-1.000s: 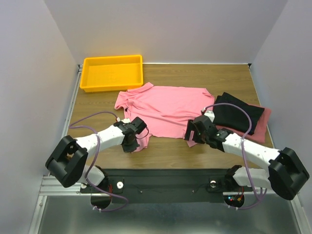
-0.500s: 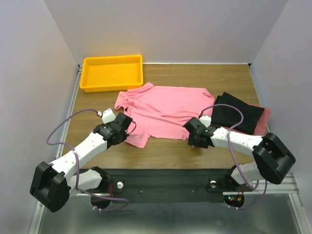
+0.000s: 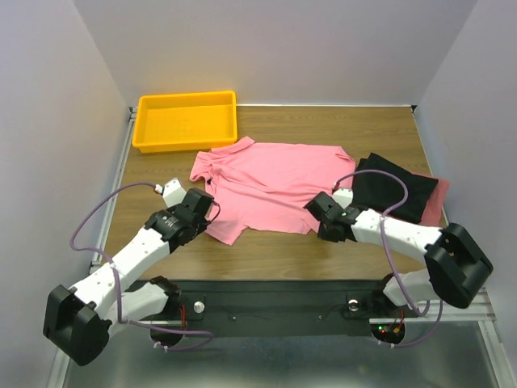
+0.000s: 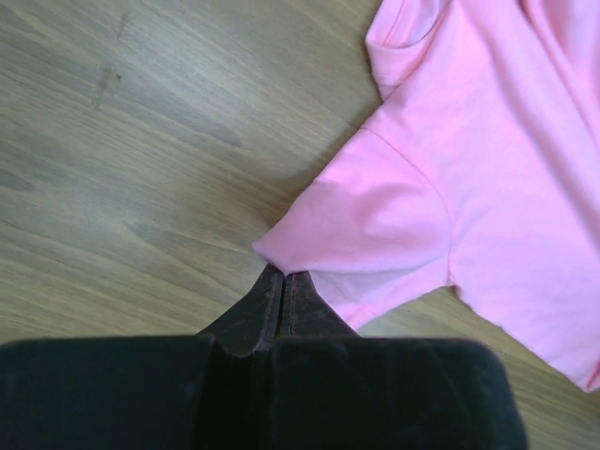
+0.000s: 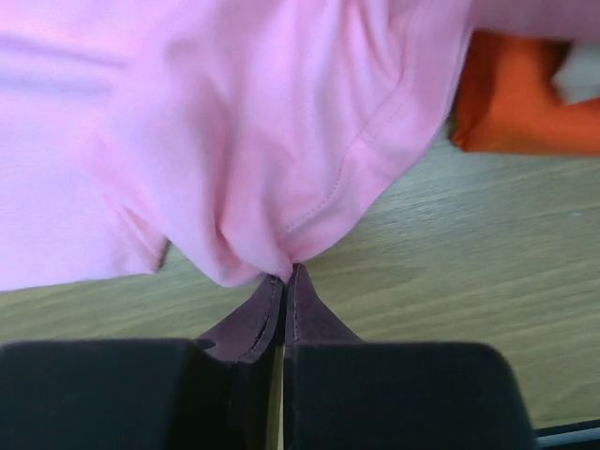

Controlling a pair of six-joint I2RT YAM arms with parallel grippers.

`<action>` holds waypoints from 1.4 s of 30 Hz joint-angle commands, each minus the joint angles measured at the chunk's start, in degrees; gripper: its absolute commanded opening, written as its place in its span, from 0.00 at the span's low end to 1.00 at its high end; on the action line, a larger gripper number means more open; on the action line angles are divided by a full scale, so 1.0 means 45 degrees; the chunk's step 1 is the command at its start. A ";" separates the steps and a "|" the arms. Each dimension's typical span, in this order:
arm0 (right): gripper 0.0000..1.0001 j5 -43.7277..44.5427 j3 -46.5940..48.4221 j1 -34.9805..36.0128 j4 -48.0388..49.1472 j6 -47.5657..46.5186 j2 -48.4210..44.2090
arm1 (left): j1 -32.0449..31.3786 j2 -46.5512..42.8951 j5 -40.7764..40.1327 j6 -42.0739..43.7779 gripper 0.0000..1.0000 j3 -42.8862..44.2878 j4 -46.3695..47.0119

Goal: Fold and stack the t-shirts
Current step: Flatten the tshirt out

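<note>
Right jaws have closed on the near hem corner of the pink shirt [image 3: 279,178]; left jaws pinch its sleeve [image 4: 375,225], long axis crosswise between them.

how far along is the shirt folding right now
Done: a folded black shirt already sits on a folded pink one at the right. In hand: the left claw and right claw are each shut on a near edge of the large pink shirt, which lies spread out, unfolded. Left: fold it and add it to the stack.
</note>
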 commanded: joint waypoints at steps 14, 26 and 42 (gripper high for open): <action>0.01 0.0067 0.7187 0.0087 -0.0633 -0.4455 -0.7676 | 0.0017 -0.4996 0.0057 0.3317 0.00 0.8106 0.1913; 0.00 0.0935 1.0905 0.0087 -0.0614 -0.6546 -0.5165 | 0.0036 -0.2324 0.0512 0.6423 0.00 1.1453 0.3888; 0.00 0.1665 1.8046 -0.4091 0.2061 -0.9923 0.3570 | 0.5465 1.1210 0.4881 0.8398 0.00 2.5383 0.3378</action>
